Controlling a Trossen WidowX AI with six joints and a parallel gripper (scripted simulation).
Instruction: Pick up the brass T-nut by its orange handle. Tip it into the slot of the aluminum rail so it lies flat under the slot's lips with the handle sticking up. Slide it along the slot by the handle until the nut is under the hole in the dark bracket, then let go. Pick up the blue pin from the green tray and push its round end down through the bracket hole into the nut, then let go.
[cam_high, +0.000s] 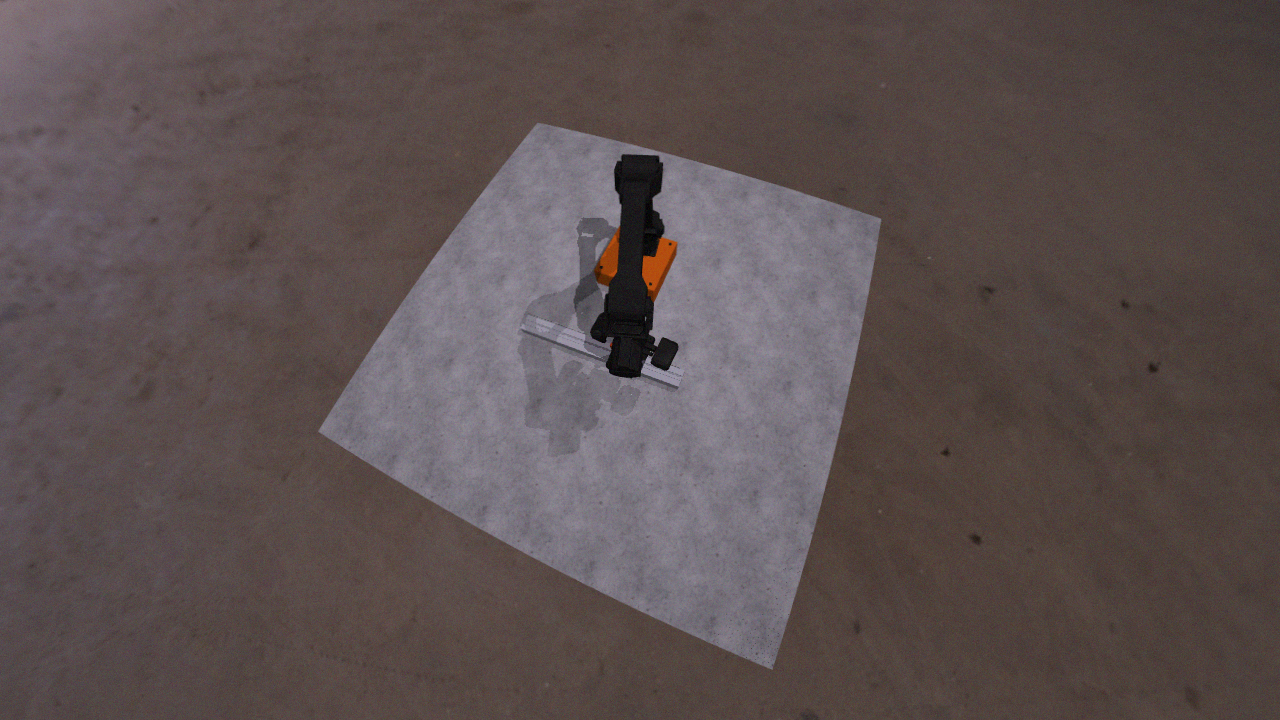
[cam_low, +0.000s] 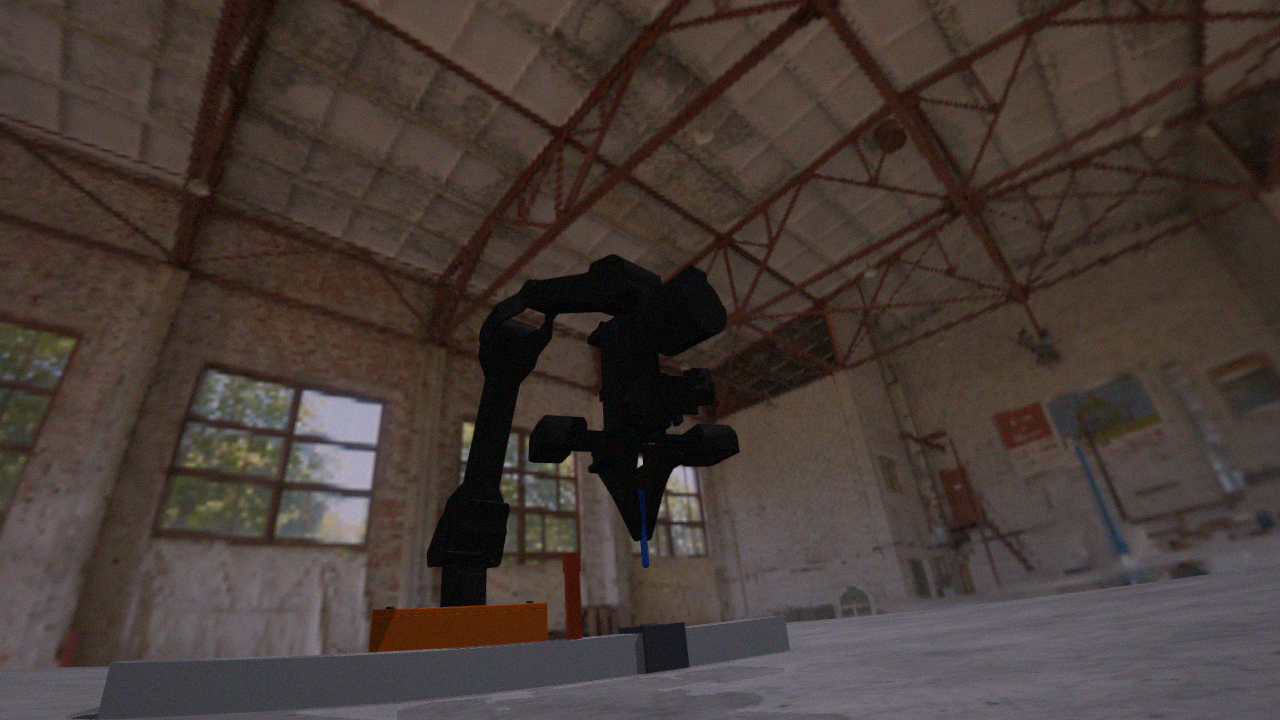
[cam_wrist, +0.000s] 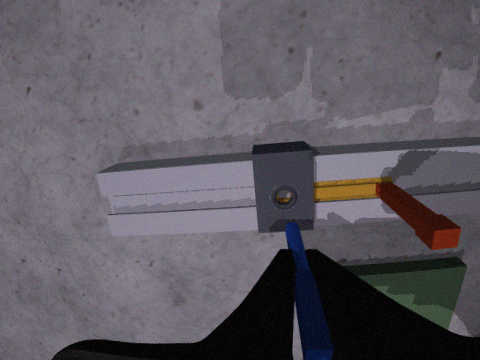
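Nearest the wrist camera, pinching the blue pin between the fingertips of the black gripper, round end down and nearly upright. Held in the air above the dark bracket, apart from it, outside the hole. Below that, fitted across the aluminum rail with the bracket. Laid in the rail's slot, partly under the bracket, with the brass T-nut; brassy yellow inside the hole too. Topped at the nut's exposed end by the orange handle, standing up and free of the fingers. Beside the rail, partly hidden behind a finger, on the green tray's side of the pale mat. Farther off in the exterior view, behind the rail, up from the orange base block along the black arm. Farthest back, to brick walls with a multi-pane window under rusty roof trusses.
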